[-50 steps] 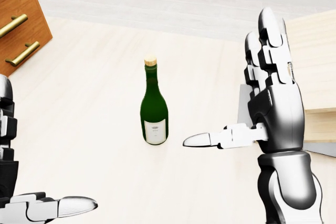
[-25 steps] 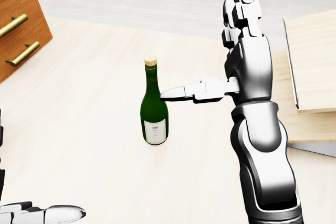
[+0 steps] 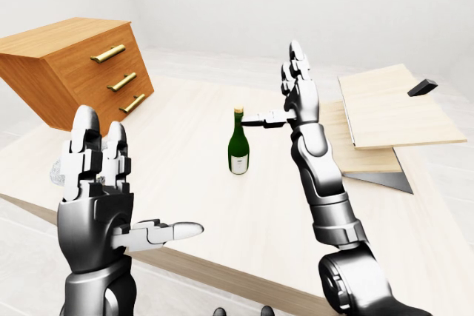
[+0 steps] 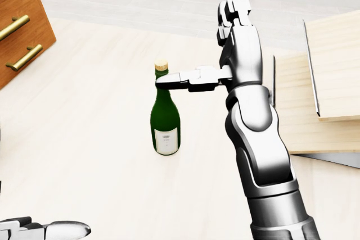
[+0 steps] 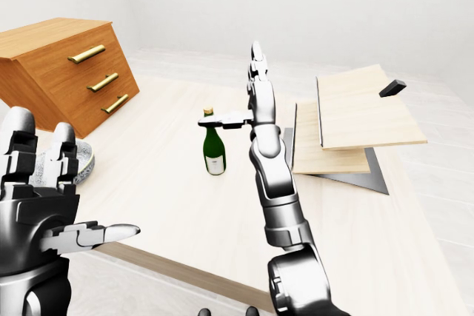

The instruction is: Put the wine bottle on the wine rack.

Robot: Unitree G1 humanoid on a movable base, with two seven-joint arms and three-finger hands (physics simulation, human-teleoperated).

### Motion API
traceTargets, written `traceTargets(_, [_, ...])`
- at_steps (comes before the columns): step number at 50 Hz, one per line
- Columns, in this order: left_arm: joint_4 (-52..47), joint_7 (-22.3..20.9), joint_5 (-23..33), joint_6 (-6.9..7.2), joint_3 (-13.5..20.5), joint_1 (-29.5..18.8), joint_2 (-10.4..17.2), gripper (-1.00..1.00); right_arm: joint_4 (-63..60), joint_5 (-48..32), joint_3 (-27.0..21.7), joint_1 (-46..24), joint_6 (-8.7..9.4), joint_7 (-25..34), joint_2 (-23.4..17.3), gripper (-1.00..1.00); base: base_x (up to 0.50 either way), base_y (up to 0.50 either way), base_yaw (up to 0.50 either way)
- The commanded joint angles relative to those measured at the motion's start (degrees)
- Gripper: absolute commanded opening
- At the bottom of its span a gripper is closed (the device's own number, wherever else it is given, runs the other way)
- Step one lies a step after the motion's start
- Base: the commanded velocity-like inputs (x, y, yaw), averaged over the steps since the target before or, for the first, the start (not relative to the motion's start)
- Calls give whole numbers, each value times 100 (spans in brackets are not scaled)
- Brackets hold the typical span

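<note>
1. Pale wooden tabletop [image 3: 185,175] fills the work area, with white walls and floor beyond; all items noted below stand on it.
2. Right hand [image 4: 233,43] is open: the fingers point straight up and the thumb [image 4: 180,78] juts out sideways toward the bottle. Nothing is gripped.
3. Wine bottle [image 4: 165,113] stands upright just beside the thumb, on its tip side. In the head view the thumb tip overlaps the neck just under the cork; whether it touches cannot be told. Judged purpose: the hand is spread wide so the neck can pass between thumb and fingers ahead of a grasp.
4. Stack of light wooden boards on a grey base [image 3: 381,120], presumably the wine rack, lies on the far side of the right hand from the bottle, near the forearm. A small dark block [image 3: 423,87] rests on its top board.
5. Left hand [image 3: 100,205] is held low and well apart from the bottle, fingers up and thumb extended, also open and empty. It appears idle.
6. Wooden drawer chest [image 3: 78,72] with 3 brass handles sits tilted at the far left, beyond the left hand, and plays no part in the task.
</note>
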Motion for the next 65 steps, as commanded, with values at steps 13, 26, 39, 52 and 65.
traceTargets(13, [-175, -32, -44, 0, 81, 10, -8, 100, 2424, 18, -40, -650, 0, -213, -2, 100, 0, 0, 0])
traceTargets(26, [-93, -66, -10, 0, 65, 38, -36, 100, 2727, 40, -65, -800, 0, -239, -31, 100, 0, 0, 0])
traceTargets(39, [34, -51, 21, 0, 12, 77, -49, 100, 3371, 15, -69, -1035, 0, -256, -4, 100, 0, 0, 0])
traceTargets(52, [186, -73, 10, 0, 41, 123, -56, 100, 4257, 24, -99, -1278, 0, -297, 39, 100, 0, 0, 0])
traceTargets(65, [236, -88, -19, 0, 95, 117, -48, 100, 4572, -20, -71, -1398, 0, -362, 114, 100, 0, 0, 0])
